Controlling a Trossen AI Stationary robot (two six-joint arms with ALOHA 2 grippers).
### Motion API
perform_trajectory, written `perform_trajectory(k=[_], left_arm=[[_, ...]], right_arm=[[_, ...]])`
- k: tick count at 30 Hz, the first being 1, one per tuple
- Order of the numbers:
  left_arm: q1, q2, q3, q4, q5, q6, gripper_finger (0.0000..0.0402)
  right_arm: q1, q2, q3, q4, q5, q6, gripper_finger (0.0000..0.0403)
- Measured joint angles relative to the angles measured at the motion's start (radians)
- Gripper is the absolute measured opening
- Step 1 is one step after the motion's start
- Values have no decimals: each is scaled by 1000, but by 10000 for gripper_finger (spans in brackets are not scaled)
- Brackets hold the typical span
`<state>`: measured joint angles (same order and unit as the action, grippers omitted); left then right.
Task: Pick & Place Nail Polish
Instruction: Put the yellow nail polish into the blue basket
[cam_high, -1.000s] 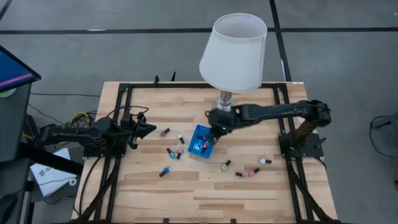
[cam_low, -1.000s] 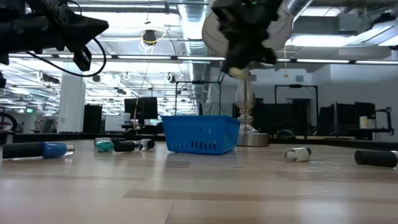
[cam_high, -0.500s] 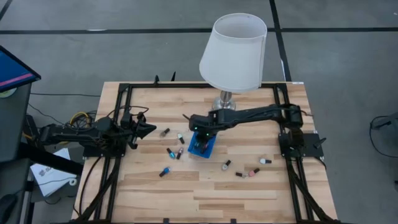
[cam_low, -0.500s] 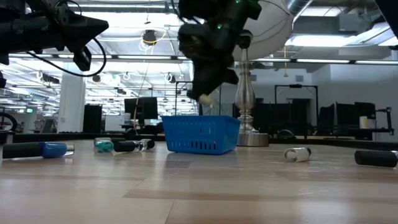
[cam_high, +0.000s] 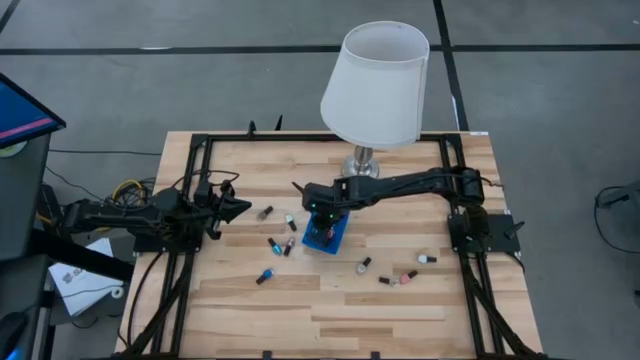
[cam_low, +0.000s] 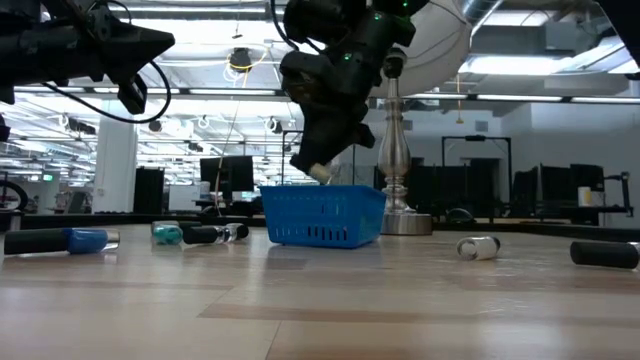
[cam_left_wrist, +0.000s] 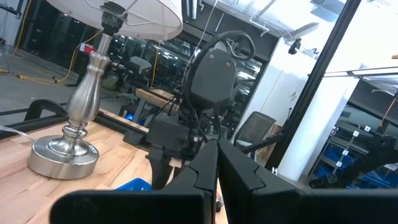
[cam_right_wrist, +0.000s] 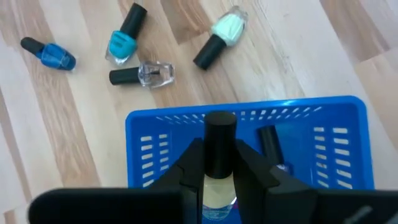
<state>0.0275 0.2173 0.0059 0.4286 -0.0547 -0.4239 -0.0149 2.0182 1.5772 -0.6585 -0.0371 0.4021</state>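
My right gripper (cam_high: 318, 206) is shut on a nail polish bottle (cam_right_wrist: 219, 180) with a black cap and a pale body. It hangs just above the small blue basket (cam_high: 326, 234), which also shows in the low view (cam_low: 322, 215). A dark bottle (cam_right_wrist: 268, 143) lies inside the basket. Several other bottles lie loose on the table: mint (cam_right_wrist: 221, 36), clear (cam_right_wrist: 142, 74), teal (cam_right_wrist: 124, 37), blue (cam_right_wrist: 50, 55). My left gripper (cam_high: 238, 208) is shut and empty, held above the table's left side. My right gripper pinches the bottle's black cap between its two fingers (cam_right_wrist: 190, 167). The pale body sticks out past the fingertips. The fingers slant down from the table's right and lie along the bottle, which is lifted clear above the basket.
A lamp with a white shade (cam_high: 375, 85) and a silver base (cam_high: 360, 165) stands at the far middle, close behind the basket. More bottles lie to the basket's left (cam_high: 273, 243) and near right (cam_high: 408, 275). Black frame rails (cam_high: 190, 200) run along the table's sides.
My right gripper has carried the bottle from in front of the lamp base toward the table's left, over the basket, and has come down close above it. It has stayed shut on the bottle.
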Motion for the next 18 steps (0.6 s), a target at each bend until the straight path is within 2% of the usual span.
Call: perform_trajectory(k=[18], left_arm=[[0,0,0,0,0,0,8]], right_arm=[[-6,0,-116,98,39,-13,50]])
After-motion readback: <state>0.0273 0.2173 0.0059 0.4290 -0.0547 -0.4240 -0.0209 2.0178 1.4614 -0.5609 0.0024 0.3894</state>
